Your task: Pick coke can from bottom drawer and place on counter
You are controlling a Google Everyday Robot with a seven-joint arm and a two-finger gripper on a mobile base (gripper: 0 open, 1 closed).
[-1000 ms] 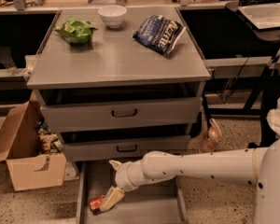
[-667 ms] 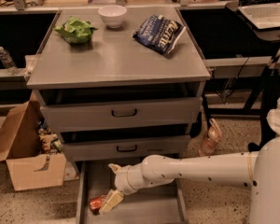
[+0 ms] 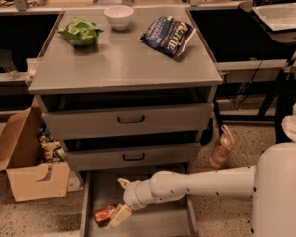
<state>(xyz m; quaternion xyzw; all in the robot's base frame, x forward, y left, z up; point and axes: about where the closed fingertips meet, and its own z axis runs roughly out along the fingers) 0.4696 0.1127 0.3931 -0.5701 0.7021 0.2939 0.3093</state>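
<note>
As the hand [image 3: 119, 215] adjoins the coke can [image 3: 103, 214], a bag [image 3: 168, 35] reads "Kettle".

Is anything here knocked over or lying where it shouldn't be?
Yes. The coke can lies on its side in the pulled-out bottom drawer, right beside the robot's tool. A pinkish bottle sits on the floor by the cabinet's right side, an odd spot for it.

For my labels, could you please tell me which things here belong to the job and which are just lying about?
Job: coke can, bottom drawer, counter, gripper in the drawer beside the can.
Lying about: bowl, green bag, chip bag, box, bottle.
</note>
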